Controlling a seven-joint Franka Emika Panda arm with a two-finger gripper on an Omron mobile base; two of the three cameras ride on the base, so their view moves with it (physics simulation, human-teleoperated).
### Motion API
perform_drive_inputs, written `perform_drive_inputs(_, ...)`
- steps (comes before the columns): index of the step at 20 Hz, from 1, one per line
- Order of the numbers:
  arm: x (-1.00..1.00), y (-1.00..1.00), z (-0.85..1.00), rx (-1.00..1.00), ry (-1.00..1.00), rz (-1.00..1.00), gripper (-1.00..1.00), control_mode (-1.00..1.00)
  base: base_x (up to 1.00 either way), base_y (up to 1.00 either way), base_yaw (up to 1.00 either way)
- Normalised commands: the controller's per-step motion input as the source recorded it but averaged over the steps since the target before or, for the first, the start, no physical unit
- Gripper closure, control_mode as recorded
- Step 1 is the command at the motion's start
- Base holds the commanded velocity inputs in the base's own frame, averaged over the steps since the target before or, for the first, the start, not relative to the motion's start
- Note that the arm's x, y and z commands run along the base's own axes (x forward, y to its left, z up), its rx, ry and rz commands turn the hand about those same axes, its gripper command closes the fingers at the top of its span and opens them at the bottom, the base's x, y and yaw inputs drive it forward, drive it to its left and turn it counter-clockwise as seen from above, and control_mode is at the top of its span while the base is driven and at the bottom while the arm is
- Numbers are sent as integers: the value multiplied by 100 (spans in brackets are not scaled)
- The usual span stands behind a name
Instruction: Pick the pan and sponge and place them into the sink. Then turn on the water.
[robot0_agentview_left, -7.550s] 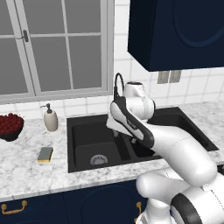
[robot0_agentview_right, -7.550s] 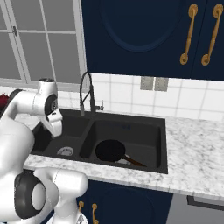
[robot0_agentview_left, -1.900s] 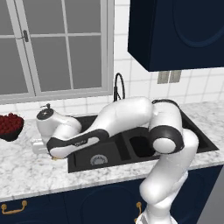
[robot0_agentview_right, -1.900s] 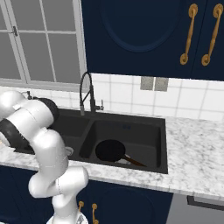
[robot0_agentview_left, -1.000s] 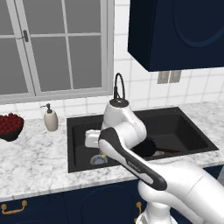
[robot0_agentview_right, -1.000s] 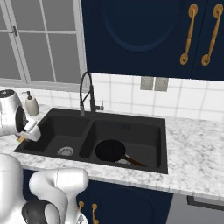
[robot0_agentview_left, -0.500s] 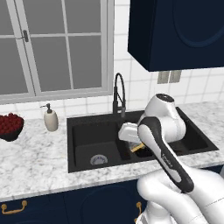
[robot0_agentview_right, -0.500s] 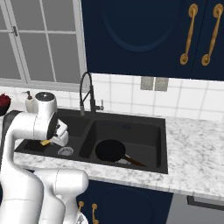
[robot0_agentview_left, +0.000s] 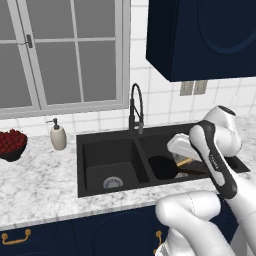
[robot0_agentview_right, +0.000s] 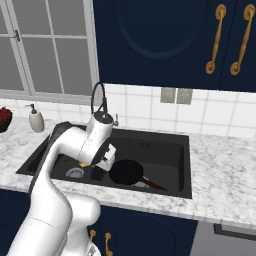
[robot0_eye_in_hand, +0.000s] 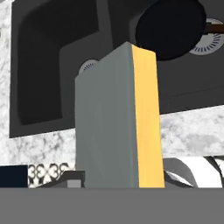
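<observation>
Sponge held in front of the sink

The jaws hold the sponge (robot0_eye_in_hand: 116, 118) in front of the sink (robot0_agentview_left: 100, 145), with the pan (robot0_agentview_right: 126, 172) lying in its right basin; next comes moving over the sink, lowering and release.

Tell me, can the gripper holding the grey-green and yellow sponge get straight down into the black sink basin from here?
Probably no; it must first move forward over the basin. The gripper holds the sponge in front of the matte black sink, with the round black pan in the right basin. The counter's front edge lies below it.
</observation>
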Motion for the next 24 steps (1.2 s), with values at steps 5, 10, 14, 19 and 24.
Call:
perform_drive_inputs(5, 49, -67, -6, 1, 1, 1, 100, -100, 0, 0, 0)
perform_drive_inputs(10, 73, -36, -25, 1, 0, 5, 100, -100, 0, 0, 0)
perform_drive_inputs(14, 80, -21, -33, 2, 1, 5, 100, -100, 0, 0, 0)
perform_drive_inputs(19, 69, -12, -48, 1, 2, 1, 100, -100, 0, 0, 0)
perform_drive_inputs(24, 75, 0, -53, 0, 4, 1, 100, -100, 0, 0, 0)
